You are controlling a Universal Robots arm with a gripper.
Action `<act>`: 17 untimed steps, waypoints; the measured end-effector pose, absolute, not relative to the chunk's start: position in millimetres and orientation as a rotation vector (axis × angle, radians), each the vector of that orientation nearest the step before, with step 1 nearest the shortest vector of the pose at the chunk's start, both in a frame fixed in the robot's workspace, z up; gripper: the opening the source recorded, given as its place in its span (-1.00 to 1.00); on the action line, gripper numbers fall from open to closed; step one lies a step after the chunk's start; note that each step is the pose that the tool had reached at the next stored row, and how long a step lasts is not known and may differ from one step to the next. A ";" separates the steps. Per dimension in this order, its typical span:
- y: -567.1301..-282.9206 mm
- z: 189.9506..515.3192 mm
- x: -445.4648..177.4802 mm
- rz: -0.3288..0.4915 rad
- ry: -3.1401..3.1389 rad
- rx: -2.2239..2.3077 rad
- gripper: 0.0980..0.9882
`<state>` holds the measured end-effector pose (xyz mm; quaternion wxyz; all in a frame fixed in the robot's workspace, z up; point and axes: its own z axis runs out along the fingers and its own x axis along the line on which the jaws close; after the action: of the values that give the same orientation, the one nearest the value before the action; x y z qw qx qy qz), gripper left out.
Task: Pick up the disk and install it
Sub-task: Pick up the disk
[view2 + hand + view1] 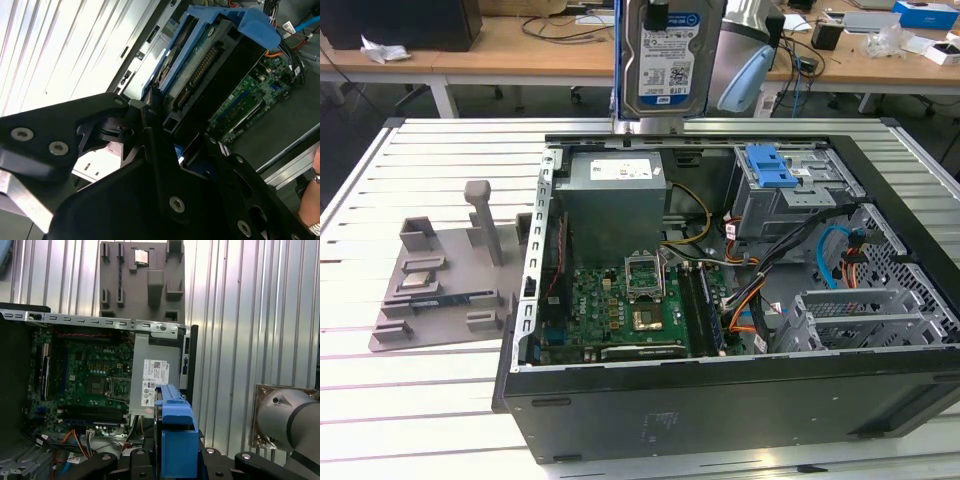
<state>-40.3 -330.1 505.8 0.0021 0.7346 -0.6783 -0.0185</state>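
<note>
Black pincer pinches the disk, upright, high above the open computer case on the worktop.

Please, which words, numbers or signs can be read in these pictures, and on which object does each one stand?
White-and-blue label on the disk: "1.0TB"; other print and barcodes, too small to read.
White label on the power-supply box: print and a barcode, too small to read.
White markings on the motherboard: "DELL"; the rest too small to read.
No other text can be quoted with confidence.
</note>
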 end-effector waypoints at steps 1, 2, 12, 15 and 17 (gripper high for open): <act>-333.6 505.8 -40.3 -0.058 -2.128 2.305 -0.39; -335.0 505.8 -40.3 -0.058 -2.128 2.305 -0.39; -345.4 505.7 -40.2 -0.058 -2.172 2.264 -0.39; -353.7 505.7 -40.2 -0.058 -2.172 2.264 -0.39; -359.2 505.6 -40.2 -0.058 -2.173 2.264 -0.39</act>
<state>-40.2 -359.2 505.6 0.0017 0.7214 -0.6923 -0.0185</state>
